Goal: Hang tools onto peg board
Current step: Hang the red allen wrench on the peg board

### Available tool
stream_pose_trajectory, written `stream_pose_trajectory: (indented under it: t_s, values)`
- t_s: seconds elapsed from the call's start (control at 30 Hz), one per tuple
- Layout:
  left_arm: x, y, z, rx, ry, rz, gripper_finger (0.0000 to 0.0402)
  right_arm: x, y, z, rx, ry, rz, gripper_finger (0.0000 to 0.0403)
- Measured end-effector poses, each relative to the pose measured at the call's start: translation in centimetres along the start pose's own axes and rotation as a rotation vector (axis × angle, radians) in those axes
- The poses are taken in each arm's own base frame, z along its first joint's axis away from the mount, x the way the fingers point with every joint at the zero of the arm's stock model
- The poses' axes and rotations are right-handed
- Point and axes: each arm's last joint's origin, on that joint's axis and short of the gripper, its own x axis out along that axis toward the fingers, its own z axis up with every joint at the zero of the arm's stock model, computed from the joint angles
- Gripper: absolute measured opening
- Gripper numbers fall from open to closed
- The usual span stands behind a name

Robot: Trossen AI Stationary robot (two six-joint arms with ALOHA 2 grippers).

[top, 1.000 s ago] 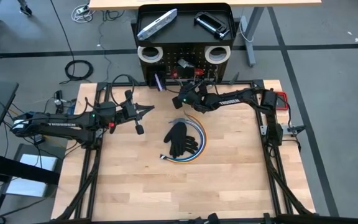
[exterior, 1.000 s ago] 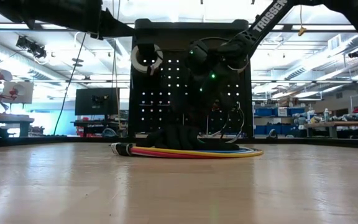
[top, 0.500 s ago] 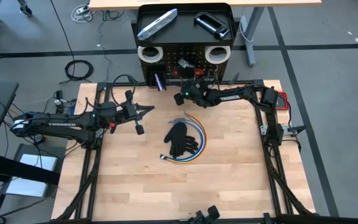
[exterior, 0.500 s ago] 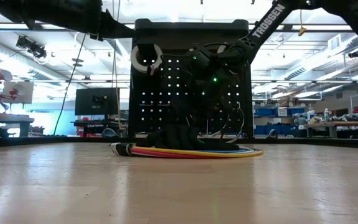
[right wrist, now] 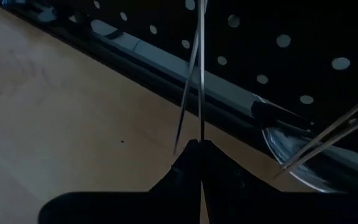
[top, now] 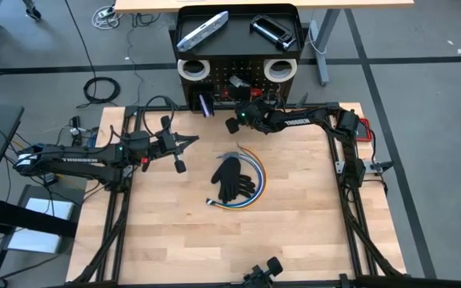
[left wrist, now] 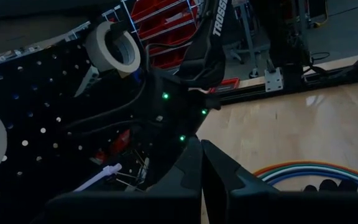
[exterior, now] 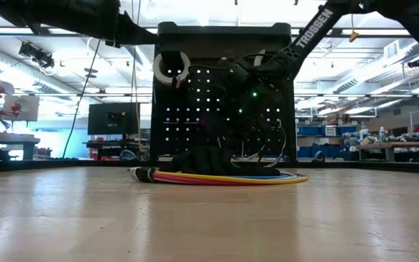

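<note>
The black peg board (top: 242,70) stands at the table's far edge. Two white tape rolls (top: 192,70) (top: 278,70) hang on it, with a purple-handled tool (top: 205,104) and red-handled tools (top: 235,82) between them. A silver flat bar (top: 202,30) and a black clamp (top: 273,30) lie in its top tray. My right gripper (top: 232,124) is close to the board's foot, shut on a thin two-legged metal tool (right wrist: 201,74). My left gripper (top: 190,142) hangs shut and empty over the table's left half. My right gripper has one thin leg of the metal tool (right wrist: 202,127) between the tips of its shut fingers. That leg runs straight on from the fingers toward the peg board. The other leg (right wrist: 182,124) ends free beside the fingertips. The tool is clear of the table.
A black glove (top: 232,178) lies on a coil of coloured cables (top: 254,188) at the table's middle. Thin metal hooks (right wrist: 328,134) stick out from the board near my right gripper. The near half of the table is bare wood.
My right gripper has gone toward the table's far edge, closer to the peg board's foot, and has turned a little, staying shut.
</note>
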Motion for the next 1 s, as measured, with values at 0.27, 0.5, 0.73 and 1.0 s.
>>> stream_pose_trajectory:
  t_s: [0.27, 0.5, 0.73, 1.0]
  values:
    - [0.0, 0.0, 0.0, -0.003, 0.002, -0.001, 0.0005, 0.3, -0.6, 0.2, -0.058, 0.016, 0.046, 0.001]
    - [0.0, 0.0, -0.1, -0.009, 0.006, -0.002, 0.0005, 1.2, -1.4, 0.1, -0.065, 0.037, 0.068, 0.001]
    - [0.0, 0.0, -0.1, -0.009, 0.016, 0.004, 0.0005, 2.5, -1.3, -0.7, -0.051, 0.047, 0.074, 0.0011]
    - [0.1, 0.4, -0.5, -0.008, 0.045, 0.03, 0.0005, 2.4, -1.0, -0.6, -0.068, 0.041, 0.065, 0.0026]
